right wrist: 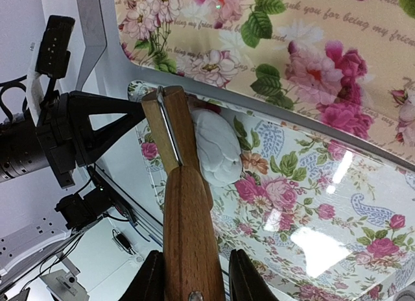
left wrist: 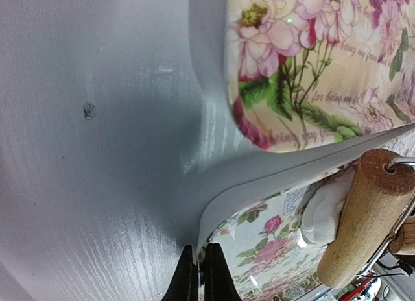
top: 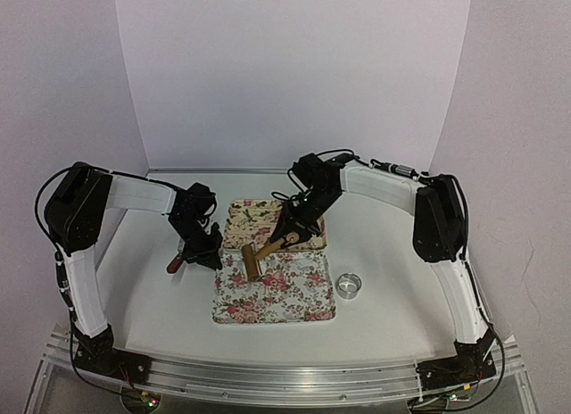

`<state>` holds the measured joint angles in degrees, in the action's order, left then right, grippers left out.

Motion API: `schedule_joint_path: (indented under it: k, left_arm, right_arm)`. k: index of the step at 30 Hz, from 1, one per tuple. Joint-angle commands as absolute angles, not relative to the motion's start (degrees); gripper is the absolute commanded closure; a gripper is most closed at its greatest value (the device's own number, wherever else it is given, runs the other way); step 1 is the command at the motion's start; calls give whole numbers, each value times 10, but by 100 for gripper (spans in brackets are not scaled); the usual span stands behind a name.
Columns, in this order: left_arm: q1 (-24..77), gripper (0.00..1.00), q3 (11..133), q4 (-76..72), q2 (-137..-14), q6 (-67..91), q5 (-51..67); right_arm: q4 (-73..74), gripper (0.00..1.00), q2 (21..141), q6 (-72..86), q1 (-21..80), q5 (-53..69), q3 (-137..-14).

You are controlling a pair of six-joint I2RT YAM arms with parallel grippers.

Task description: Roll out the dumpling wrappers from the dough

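Observation:
A soft white lump of dough [right wrist: 217, 145] lies on the near rose-patterned tray [top: 294, 302], at its far left corner. The head of a wooden rolling pin [right wrist: 170, 122] is over the lump. My right gripper [right wrist: 194, 278] is shut on the rolling pin's handle [top: 284, 242], one finger on each side. My left gripper [left wrist: 200, 275] is shut on the near tray's rim [left wrist: 214, 213] at that same corner. From the left wrist, the dough [left wrist: 324, 207] shows tucked behind the rolling pin [left wrist: 363, 216]. No dumpling wrappers are in view.
A second flowered tray [top: 254, 216] lies just behind the near one, their edges touching. A small shiny metal ring [top: 349, 285] stands on the table right of the near tray. A small brown object [top: 175, 262] sits by my left gripper. White walls enclose the table.

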<state>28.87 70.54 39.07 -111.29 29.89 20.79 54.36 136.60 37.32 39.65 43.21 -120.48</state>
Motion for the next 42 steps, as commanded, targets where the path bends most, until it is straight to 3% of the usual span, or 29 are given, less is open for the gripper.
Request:
schedule_joint_path:
  k: [1,29,42]
  left_arm:
    - [290,100,700,382,-1140,299,133]
    - [274,100,685,390,-1143,293,82]
    - [263,100,690,392,-1145,280,83]
  right_arm:
    - [699,100,1440,391,351,82,-1083]
    - [634,100,1357,412,305,53,-889]
    - [632,100,1358,420,304,38,-871]
